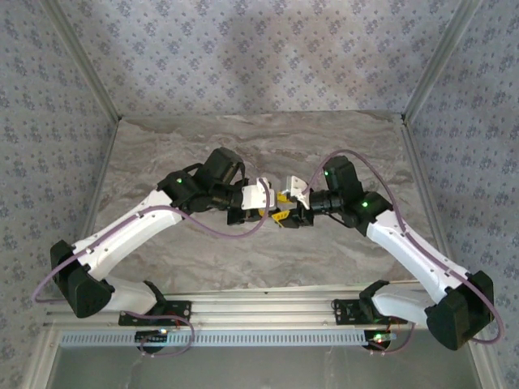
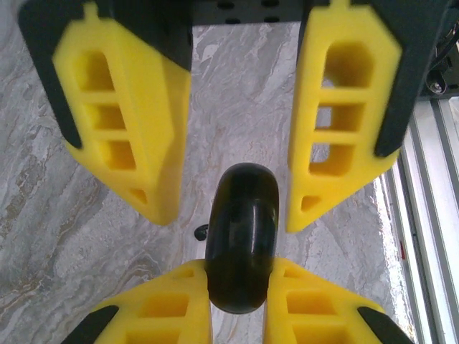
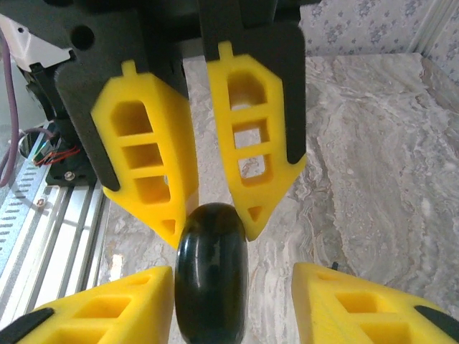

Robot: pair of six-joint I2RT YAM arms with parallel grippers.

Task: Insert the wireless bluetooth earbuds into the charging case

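The black charging case (image 2: 242,236), a smooth rounded pebble with its lid closed, hangs above the counter (image 2: 86,236), pinched edge-on between the yellow fingers (image 2: 172,301) of the left gripper (image 2: 240,287), whose jaws are drawn in narrow against its two sides; in the right wrist view the same case (image 3: 211,276) sits under the left gripper (image 3: 214,233), its tips pressing on the case's upper end; the right gripper (image 3: 233,276) faces it nose to nose with jaws spread wide, one finger on either side of the case, and I cannot tell whether either touches it; a small dark speck (image 2: 201,231) lies on the counter just beside the case, too small to tell what it is; from above, both grippers meet over the middle of the marbled counter (image 1: 203,146); an aluminium rail (image 2: 430,215) runs along its near edge.
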